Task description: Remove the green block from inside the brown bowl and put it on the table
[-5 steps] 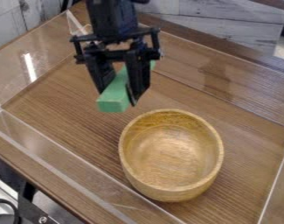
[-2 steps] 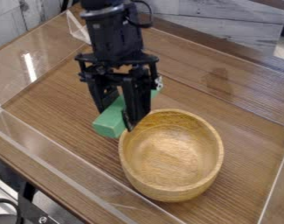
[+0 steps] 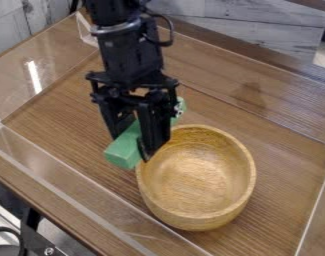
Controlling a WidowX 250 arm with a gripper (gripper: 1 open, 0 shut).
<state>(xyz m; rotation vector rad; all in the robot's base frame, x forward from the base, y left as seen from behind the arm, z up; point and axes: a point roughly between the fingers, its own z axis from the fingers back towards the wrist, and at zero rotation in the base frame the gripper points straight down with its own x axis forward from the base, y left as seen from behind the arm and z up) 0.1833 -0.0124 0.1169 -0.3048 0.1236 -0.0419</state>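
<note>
My gripper [image 3: 135, 148] points straight down just left of the brown bowl [image 3: 196, 176] and is shut on the green block [image 3: 123, 152]. The block hangs tilted between the black fingers, its lower end at or just above the table [image 3: 71, 110]; whether it touches I cannot tell. The light wooden bowl stands empty at the front right of the table, its rim close to the fingers.
Clear plastic walls [image 3: 71, 190] run along the table's front and left edges. A pale wall or counter [image 3: 258, 30] lies beyond the back edge.
The gripper has come down with the green block and shifted slightly toward the front, from well above the table to right beside the bowl's left rim.
</note>
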